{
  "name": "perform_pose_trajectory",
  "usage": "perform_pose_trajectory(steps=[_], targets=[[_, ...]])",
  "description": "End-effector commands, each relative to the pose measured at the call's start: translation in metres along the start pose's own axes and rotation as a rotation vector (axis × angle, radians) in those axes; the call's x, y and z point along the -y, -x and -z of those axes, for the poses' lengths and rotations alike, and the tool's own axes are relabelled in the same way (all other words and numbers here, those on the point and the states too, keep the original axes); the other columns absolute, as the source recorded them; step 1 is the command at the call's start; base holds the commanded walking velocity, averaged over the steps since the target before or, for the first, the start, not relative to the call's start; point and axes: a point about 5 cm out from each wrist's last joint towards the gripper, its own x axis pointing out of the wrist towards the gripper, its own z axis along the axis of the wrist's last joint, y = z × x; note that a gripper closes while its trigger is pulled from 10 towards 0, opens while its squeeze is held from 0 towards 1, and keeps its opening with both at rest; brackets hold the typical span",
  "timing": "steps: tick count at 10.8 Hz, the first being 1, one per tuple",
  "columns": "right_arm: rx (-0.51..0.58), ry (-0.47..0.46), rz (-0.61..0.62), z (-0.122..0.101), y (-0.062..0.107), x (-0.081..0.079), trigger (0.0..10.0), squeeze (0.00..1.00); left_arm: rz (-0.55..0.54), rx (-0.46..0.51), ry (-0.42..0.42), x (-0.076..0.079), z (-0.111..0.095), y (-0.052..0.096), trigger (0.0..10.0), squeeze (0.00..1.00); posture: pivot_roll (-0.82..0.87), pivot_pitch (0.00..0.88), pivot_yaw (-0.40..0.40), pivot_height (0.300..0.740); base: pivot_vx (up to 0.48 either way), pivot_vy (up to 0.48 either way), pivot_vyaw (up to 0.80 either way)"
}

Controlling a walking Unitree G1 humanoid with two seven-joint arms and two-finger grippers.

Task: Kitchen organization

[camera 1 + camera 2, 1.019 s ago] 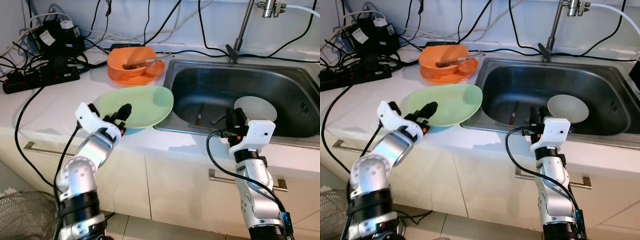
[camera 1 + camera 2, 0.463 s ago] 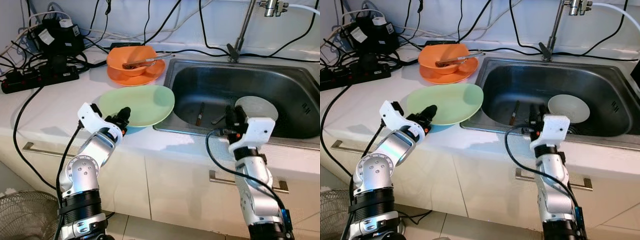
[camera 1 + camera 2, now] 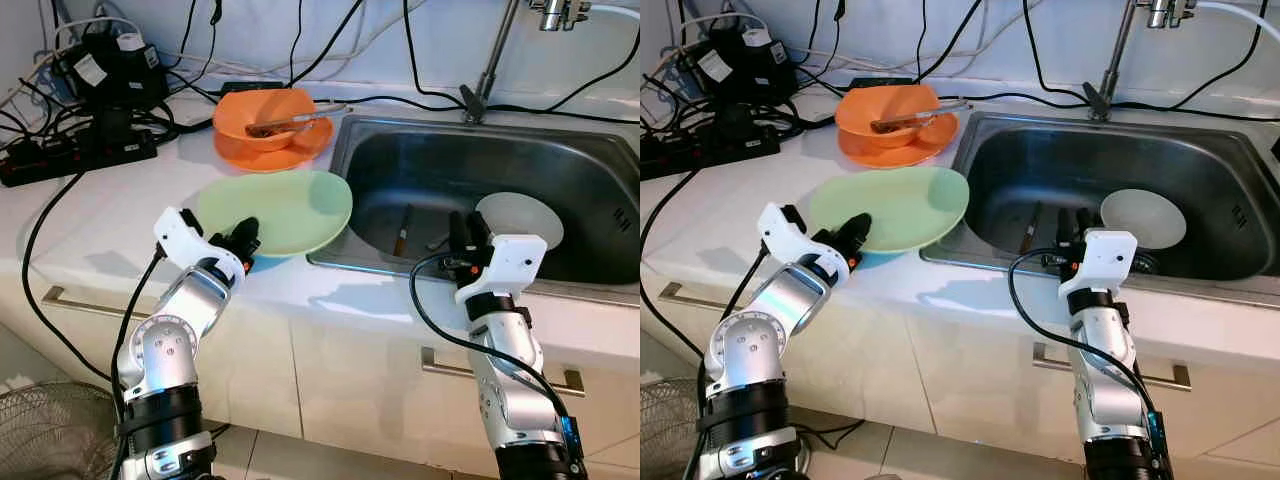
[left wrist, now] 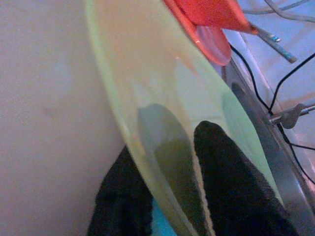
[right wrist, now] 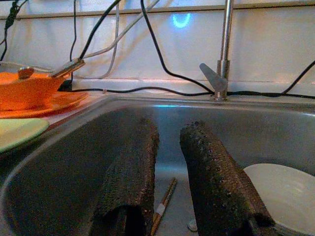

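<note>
Left gripper (image 3: pixel 246 235) pinches green plate's (image 3: pixel 285 205) near rim; right gripper (image 5: pixel 170 162) parted, empty.

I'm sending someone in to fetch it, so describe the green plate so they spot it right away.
Start at the steel sink. On the white counter to its left lies the green plate, its edge overhanging the sink rim, gripped by the left tool. Unlike the orange dishes behind it, it is pale green and empty.
</note>
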Motion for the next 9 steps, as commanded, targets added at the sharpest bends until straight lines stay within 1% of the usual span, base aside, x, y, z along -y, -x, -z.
perform_pose_trajectory(steps=[1, 4, 5, 6, 7, 8, 9], targets=[[-0.012, 0.003, -0.017, 0.000, -0.004, -0.003, 10.0, 0.00, -0.053, -0.038, 0.002, -0.008, 0.009, 0.003, 0.0, 0.00, 0.07, 0.000, 0.039, 0.740, 0.000, 0.000, 0.00], [-0.015, 0.002, -0.031, 0.001, -0.006, -0.006, 10.0, 0.00, -0.064, -0.047, 0.015, -0.009, 0.014, 0.009, 0.0, 0.00, 0.08, 0.000, 0.034, 0.740, 0.000, 0.000, 0.00], [-0.015, 0.003, -0.034, 0.001, -0.007, -0.005, 10.0, 0.00, -0.060, -0.061, 0.016, -0.006, 0.017, 0.015, 0.0, 0.00, 0.08, 0.000, 0.033, 0.740, 0.000, 0.000, 0.00], [-0.018, 0.005, -0.037, 0.001, -0.007, -0.005, 10.0, 0.00, -0.053, -0.086, 0.017, -0.002, 0.021, 0.021, 6.9, 0.00, 0.08, 0.000, 0.031, 0.740, 0.000, 0.000, 0.00], [-0.019, 0.005, -0.039, 0.001, -0.007, -0.005, 10.0, 0.00, -0.041, -0.095, 0.009, 0.000, 0.023, 0.024, 10.0, 0.00, 0.09, 0.000, 0.029, 0.740, 0.000, 0.000, 0.00], [-0.024, 0.005, -0.042, 0.002, -0.007, -0.006, 10.0, 0.00, -0.022, -0.098, -0.009, 0.004, 0.024, 0.027, 10.0, 0.00, 0.09, 0.000, 0.025, 0.740, 0.000, 0.000, 0.00], [-0.030, 0.009, -0.048, 0.003, -0.008, -0.007, 10.0, 0.00, 0.017, -0.064, -0.063, 0.009, 0.020, 0.028, 10.0, 0.00, 0.09, 0.000, 0.023, 0.740, 0.000, 0.000, 0.00]])
